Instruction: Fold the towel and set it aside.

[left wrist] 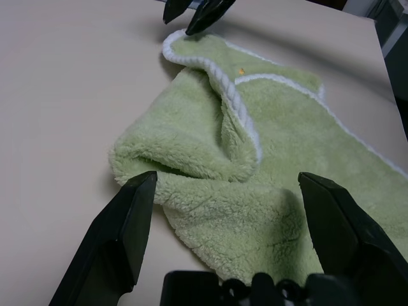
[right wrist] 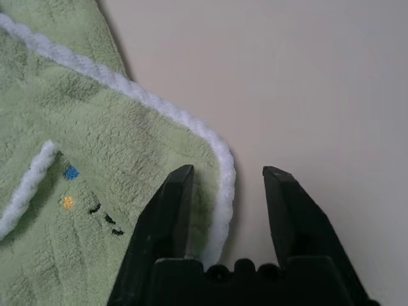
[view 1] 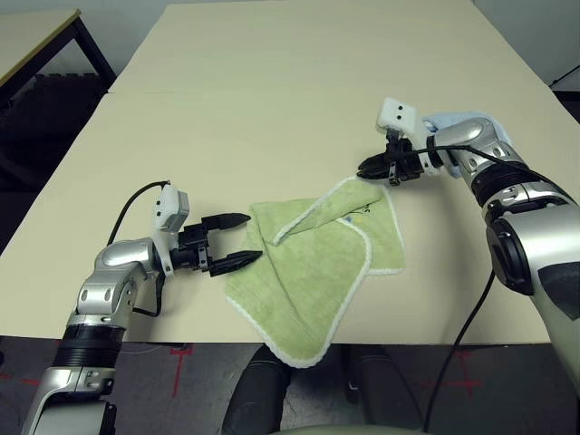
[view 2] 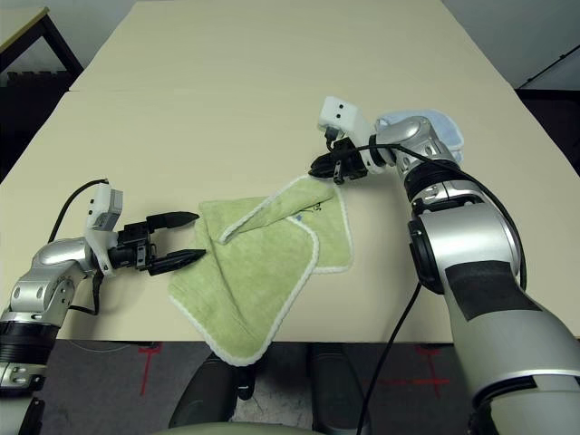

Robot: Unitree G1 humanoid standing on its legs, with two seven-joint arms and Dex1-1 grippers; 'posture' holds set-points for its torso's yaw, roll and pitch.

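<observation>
A pale beige table (view 1: pixel 272 91) carries the light green towel (view 1: pixel 313 272) near its front edge, partly folded. The right gripper (view 1: pixel 373 169), at its 1 o'clock corner, stands parted, letting go. The left gripper (view 1: pixel 237 241), at 9 o'clock, gapes empty, level. Next: grasp the 1 o'clock corner again.

Bare table (view 1: pixel 272 91) all round towel (view 1: pixel 308 272); blue cloth (view 1: pixel 471 122) far right.

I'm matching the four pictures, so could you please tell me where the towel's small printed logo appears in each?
Left eye view: logo near the towel's far corner.
Right eye view: same corner.
Left wrist view: a small orange speck.
Right wrist view: coloured marks.
Shared landmark: the right claw at that corner.
</observation>
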